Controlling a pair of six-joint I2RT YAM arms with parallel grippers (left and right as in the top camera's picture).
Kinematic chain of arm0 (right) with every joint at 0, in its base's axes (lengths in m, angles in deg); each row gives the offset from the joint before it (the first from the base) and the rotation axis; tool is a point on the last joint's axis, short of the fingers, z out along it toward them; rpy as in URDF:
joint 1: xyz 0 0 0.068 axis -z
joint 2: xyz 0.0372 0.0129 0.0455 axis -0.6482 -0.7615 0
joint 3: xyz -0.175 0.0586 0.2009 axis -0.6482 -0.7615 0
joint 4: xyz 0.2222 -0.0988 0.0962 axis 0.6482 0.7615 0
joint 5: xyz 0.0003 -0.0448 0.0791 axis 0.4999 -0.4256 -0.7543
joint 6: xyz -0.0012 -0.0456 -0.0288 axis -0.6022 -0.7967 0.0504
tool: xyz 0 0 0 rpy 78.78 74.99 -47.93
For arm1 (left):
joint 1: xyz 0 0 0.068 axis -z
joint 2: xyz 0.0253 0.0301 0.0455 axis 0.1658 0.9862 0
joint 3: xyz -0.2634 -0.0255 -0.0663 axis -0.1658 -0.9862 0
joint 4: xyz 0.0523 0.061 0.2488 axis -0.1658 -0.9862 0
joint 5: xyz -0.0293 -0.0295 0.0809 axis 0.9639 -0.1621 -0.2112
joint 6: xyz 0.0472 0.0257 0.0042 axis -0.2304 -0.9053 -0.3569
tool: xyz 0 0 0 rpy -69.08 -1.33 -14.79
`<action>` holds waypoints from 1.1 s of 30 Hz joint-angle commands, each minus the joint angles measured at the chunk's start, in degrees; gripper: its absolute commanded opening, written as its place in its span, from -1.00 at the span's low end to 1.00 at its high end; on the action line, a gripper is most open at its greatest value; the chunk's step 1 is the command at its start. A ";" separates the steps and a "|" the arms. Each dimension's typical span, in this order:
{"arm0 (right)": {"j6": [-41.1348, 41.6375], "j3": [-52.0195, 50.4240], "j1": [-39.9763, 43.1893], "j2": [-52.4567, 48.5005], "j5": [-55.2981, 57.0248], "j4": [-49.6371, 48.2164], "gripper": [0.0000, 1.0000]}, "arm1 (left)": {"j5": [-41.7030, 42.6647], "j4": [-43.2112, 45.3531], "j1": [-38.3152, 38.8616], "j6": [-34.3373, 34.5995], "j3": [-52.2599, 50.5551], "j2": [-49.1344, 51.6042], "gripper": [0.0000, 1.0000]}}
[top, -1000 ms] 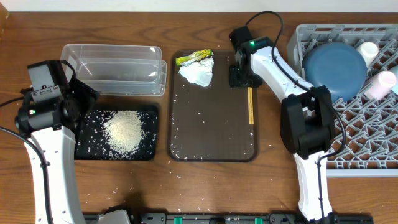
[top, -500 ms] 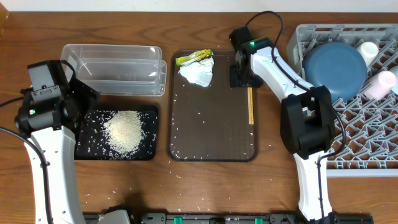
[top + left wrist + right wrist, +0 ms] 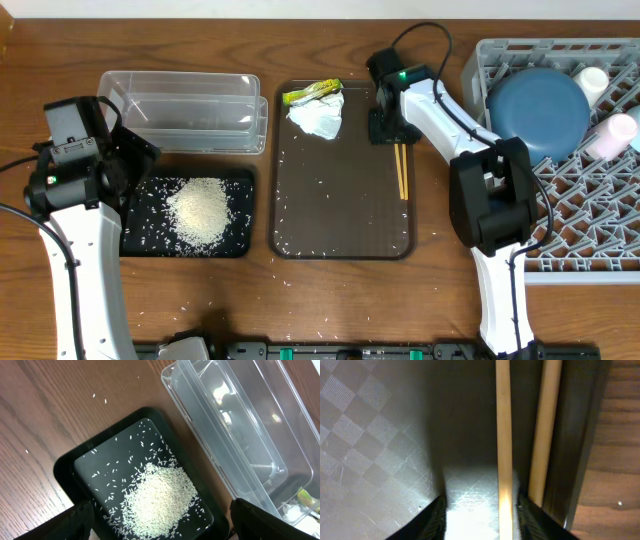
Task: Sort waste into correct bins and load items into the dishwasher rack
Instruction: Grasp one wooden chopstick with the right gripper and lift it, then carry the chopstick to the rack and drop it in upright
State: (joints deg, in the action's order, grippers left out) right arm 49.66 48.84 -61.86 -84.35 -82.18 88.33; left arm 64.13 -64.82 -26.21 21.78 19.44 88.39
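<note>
At the far left, the left gripper [image 3: 162, 510] hangs over the black tray [image 3: 140, 242] with its fingers wide apart and nothing between them. The rice [image 3: 200, 210] lies heaped in that tray, and the clear tub [image 3: 185, 110] stands just behind it. On the brown tray [image 3: 330, 225], the wrapper [image 3: 310, 94] and the tissue [image 3: 318, 120] lie at the far edge. The chopsticks [image 3: 401, 175] lie flat along its right rim.

The right gripper [image 3: 482, 515] is down at their far end. Its jaws are apart, with one stick in the gap but not pinched, and the other stick seems to lie outside the right finger.

I think the sticks are light, stiff and smooth, so they may roll or slip. Both should be pinched together across their width. The rim leaves little room for a finger. The rack [image 3: 590, 225] at the right already holds the bowl [image 3: 538, 108].
</note>
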 commanded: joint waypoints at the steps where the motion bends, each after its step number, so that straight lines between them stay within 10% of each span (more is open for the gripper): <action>1: 2.56 -0.90 0.00 -0.92 0.63 0.20 -0.18 | -0.11 -0.17 -0.20 0.90 0.57 0.00 0.79; 5: 2.91 -1.11 0.00 -0.92 0.66 0.17 -0.29 | -0.11 -0.15 -0.20 0.92 0.57 0.00 0.79; 8: 2.91 -1.20 0.00 -0.92 0.61 0.39 -0.98 | -0.11 -0.17 -0.20 0.90 0.57 0.00 0.79; 33: -13.07 1.88 16.59 25.53 -0.87 12.72 -0.98 | -0.11 -0.17 -0.20 0.92 0.57 0.00 0.79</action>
State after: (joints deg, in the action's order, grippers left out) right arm 41.64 50.41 -47.28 -60.20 -83.19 98.80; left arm 64.13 -64.82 -26.21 21.78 19.44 88.39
